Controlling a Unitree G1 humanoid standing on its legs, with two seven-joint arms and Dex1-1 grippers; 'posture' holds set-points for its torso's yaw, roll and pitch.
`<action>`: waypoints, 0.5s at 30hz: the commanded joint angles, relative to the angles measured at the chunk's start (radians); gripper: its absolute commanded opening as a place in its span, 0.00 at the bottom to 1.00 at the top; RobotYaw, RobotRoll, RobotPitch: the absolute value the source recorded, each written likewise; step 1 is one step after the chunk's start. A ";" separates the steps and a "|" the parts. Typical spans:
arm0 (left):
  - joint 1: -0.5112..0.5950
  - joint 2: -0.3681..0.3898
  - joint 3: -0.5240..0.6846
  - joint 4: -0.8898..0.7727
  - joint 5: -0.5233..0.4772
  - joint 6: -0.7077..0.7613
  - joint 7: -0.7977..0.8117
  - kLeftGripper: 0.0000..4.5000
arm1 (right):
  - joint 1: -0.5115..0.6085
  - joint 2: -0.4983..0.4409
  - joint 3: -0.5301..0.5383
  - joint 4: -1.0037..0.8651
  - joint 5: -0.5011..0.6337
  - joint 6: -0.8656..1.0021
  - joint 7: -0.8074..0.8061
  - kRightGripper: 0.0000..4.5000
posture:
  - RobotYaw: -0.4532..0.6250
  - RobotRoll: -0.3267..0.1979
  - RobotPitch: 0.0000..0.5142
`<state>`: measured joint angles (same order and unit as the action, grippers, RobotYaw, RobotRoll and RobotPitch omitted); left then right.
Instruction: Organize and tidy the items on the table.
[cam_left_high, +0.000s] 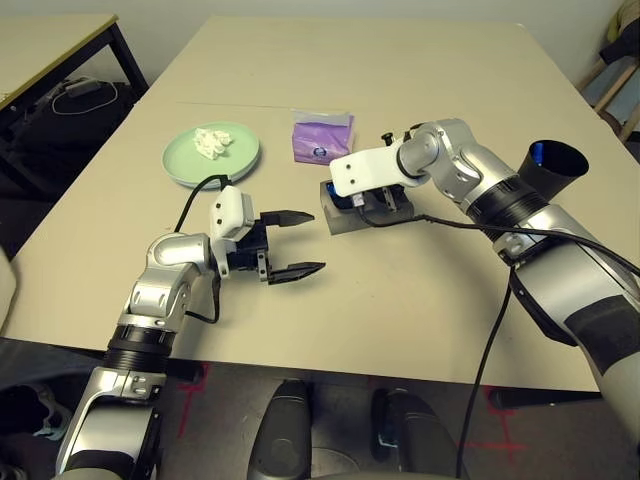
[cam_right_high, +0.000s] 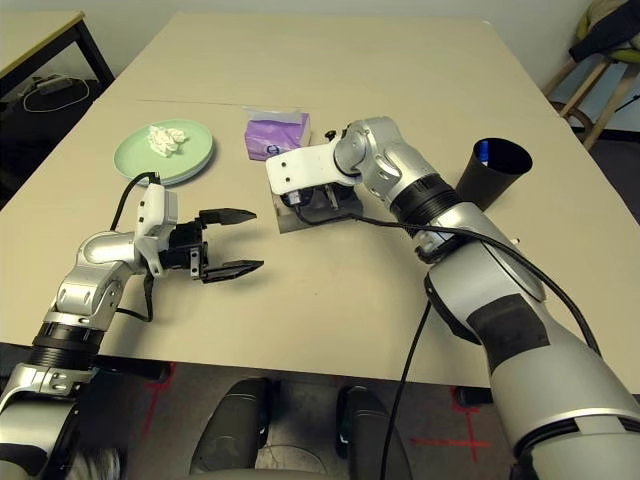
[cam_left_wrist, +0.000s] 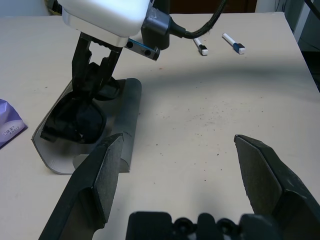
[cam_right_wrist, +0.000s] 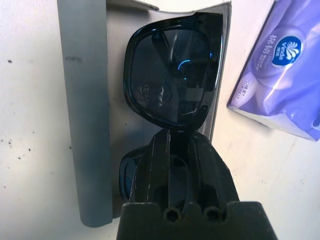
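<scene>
Head stereo pair looks forward-down over worktop (cam_left_high: 420, 300), both eyes sharing whole scene. Left wrist view looks level along open left tool (cam_left_wrist: 180, 165), close to worktop, toward glasses case (cam_left_wrist: 127, 125) ahead. Right wrist view looks steeply down along shut right tool (cam_right_wrist: 175, 145), very near sunglasses (cam_right_wrist: 172, 75); both wrist views share case.

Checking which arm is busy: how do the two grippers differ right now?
The left gripper has its fingers spread wide with nothing between them, held level above bare table. The right gripper has its fingers shut on the sunglasses, angled down into the open case. Both have black fingers.
</scene>
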<state>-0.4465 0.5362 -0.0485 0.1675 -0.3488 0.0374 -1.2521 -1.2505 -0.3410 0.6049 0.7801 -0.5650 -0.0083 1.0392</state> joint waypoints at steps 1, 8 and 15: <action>0.013 0.015 0.000 -0.024 -0.005 0.008 -0.001 1.00 | -0.007 0.004 -0.005 0.005 -0.005 -0.006 -0.005 0.09 | 0.70 0.62 0.20; 0.021 0.018 0.001 -0.025 -0.006 0.004 -0.001 1.00 | 0.009 0.000 0.003 0.004 -0.013 -0.016 0.000 0.09 | 0.70 0.62 0.20; 0.024 0.022 0.000 -0.019 -0.006 -0.002 -0.001 1.00 | 0.029 -0.012 0.003 -0.018 -0.014 -0.030 0.031 0.09 | 0.70 0.62 0.20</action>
<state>-0.4287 0.5514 -0.0485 0.1662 -0.3493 0.0410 -1.2500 -1.2333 -0.3438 0.6050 0.7792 -0.5803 -0.0293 1.0568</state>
